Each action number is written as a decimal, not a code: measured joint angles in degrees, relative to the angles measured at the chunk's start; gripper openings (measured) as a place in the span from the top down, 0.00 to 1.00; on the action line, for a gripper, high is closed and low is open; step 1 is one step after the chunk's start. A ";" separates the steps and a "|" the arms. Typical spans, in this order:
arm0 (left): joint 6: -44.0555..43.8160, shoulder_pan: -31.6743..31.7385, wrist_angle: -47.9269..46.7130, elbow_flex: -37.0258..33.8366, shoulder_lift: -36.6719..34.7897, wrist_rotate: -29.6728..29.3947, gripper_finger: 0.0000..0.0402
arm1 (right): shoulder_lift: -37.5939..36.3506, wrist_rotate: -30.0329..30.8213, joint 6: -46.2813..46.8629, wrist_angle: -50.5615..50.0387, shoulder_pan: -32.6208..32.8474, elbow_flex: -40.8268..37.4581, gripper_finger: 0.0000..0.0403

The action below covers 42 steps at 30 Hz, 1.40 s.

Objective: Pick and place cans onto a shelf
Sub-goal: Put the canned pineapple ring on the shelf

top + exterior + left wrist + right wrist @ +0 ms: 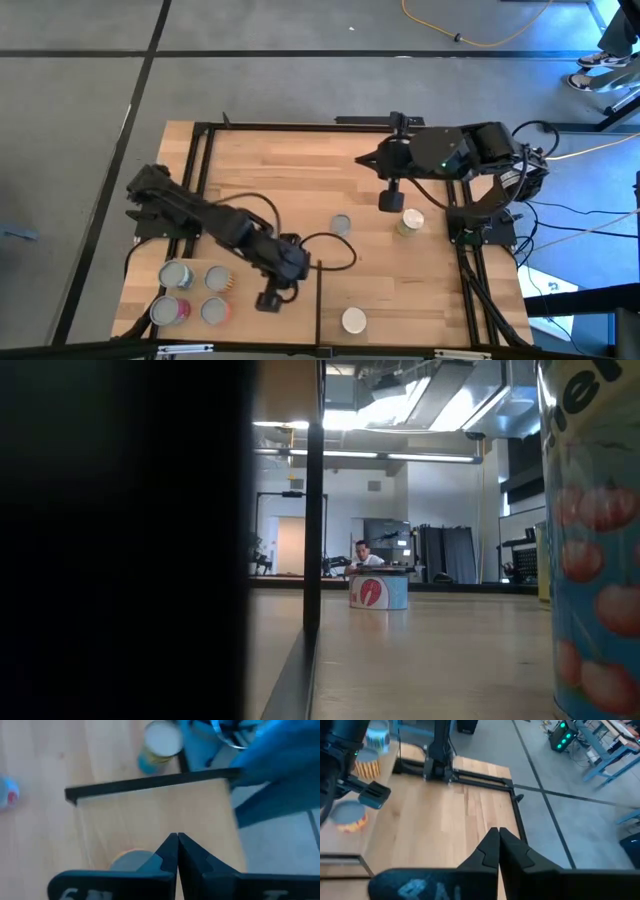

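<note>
Four cans [193,293] are seen grouped at the table's seven o'clock corner in the high view, on the shelf [250,290], a light-wood panel bounded by a thin black frame. Two have grey tops, one shows a red label, and one shows an orange striped side. The left gripper [270,301] is held just to the three o'clock side of this cluster, above the shelf's edge, with nothing between its fingers. In the left wrist view its fingers [167,851] are pressed together tip to tip, and a grey-topped can is partly hidden behind them.

Towards the table's centre, a grey-topped can [340,225] is seen standing alone on the tabletop [300,170]. At six o'clock, a white-topped can [353,320] is placed near the front edge, just outside the shelf's black rail. At three o'clock from centre, a cream-topped can with a yellow-green label [409,222] is seen standing upright.

The right gripper [390,199] is held just at ten o'clock from that can, apart from it. In the right wrist view its fingers [490,847] are closed on each other and are empty.
</note>
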 joint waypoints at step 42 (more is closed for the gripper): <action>-3.87 0.24 -5.27 0.00 5.01 -6.83 1.00 | 0.02 -0.11 -2.54 -3.29 0.00 -0.03 0.99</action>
